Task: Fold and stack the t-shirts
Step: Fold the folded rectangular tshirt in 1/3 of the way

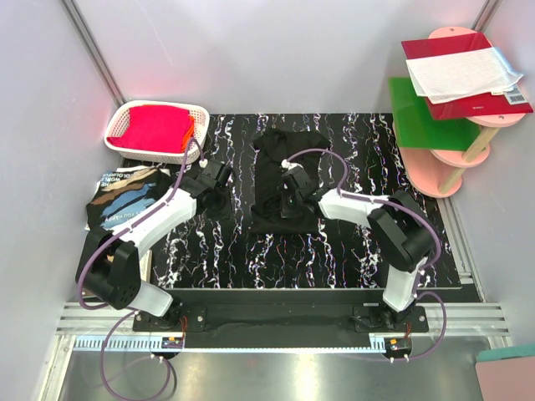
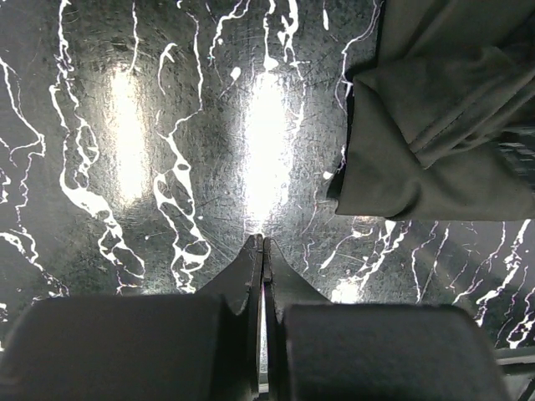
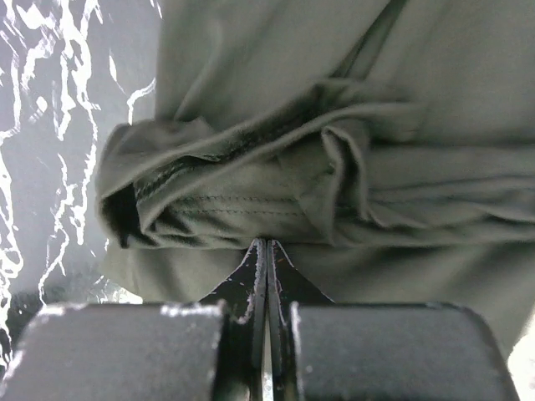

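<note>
A black t-shirt lies partly folded and bunched in the middle of the marbled mat. My right gripper rests over its centre. In the right wrist view the gripper is shut, its tips against a rolled hem of the t-shirt, with no cloth seen between them. My left gripper hovers over bare mat left of that shirt. Its jaws are shut and empty, and the t-shirt's edge lies to the upper right. A second t-shirt, print up, lies off the mat's left edge.
A white basket holding red cloth stands at the back left. At the right, a pink tiered stand carries a green board and a red book with papers. Grey walls close in on both sides.
</note>
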